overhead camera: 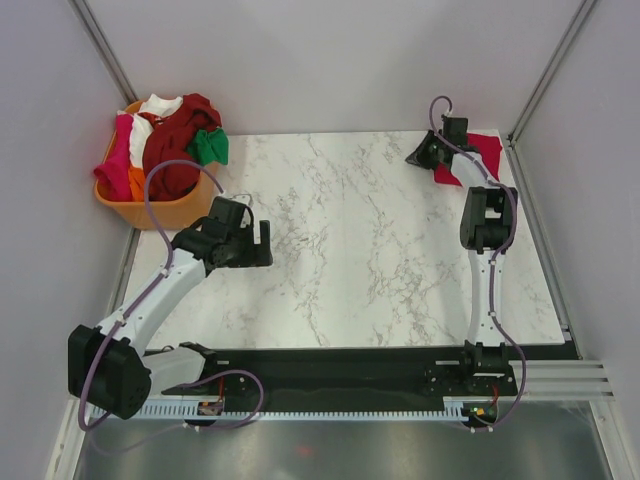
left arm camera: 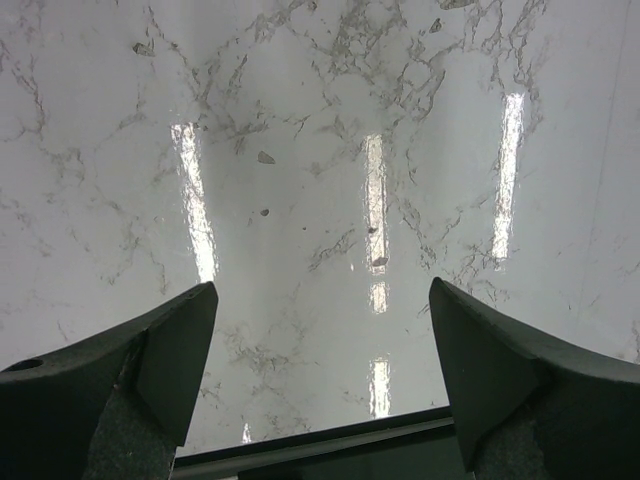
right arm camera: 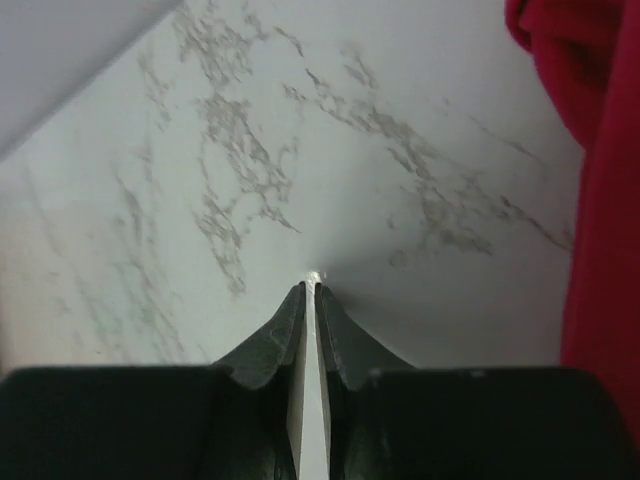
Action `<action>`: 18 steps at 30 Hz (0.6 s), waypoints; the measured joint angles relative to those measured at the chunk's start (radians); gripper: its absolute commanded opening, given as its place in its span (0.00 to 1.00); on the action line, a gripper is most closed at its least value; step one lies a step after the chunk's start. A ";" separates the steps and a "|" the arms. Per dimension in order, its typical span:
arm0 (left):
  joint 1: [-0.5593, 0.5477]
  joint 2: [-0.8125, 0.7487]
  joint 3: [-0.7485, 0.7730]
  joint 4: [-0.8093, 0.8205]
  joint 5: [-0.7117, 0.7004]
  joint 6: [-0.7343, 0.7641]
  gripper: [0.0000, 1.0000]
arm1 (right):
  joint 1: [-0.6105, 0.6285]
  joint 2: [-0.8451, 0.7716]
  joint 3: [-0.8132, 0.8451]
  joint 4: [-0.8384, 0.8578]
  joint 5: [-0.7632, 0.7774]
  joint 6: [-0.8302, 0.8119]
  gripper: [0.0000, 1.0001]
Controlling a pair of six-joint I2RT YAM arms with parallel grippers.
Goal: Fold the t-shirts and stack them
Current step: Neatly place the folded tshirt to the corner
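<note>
The crimson t-shirt (overhead camera: 487,150) lies at the far right corner of the table (overhead camera: 380,250), just beside the right gripper (right arm camera: 312,285), whose jaws are pressed together on nothing. The left gripper (left arm camera: 320,300) hangs wide open and unladen near the basket (overhead camera: 165,212) of heaped t-shirts (overhead camera: 175,140). It should probably pinch one shirt's topmost fold and lift slowly, so the others are not dragged out

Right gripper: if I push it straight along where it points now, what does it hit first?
Probably the bare marble table, ahead of the right gripper, fingers shut; the red t-shirt lies off to the side of that line. Depth is unclear.
</note>
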 measured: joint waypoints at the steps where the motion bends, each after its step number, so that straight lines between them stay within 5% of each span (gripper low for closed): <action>1: 0.000 -0.003 0.000 0.000 -0.002 0.000 0.94 | -0.004 0.024 0.000 -0.018 0.007 0.000 0.16; 18: 0.000 0.002 0.000 0.000 -0.014 0.000 0.94 | -0.035 -0.005 -0.006 -0.078 0.372 -0.148 0.18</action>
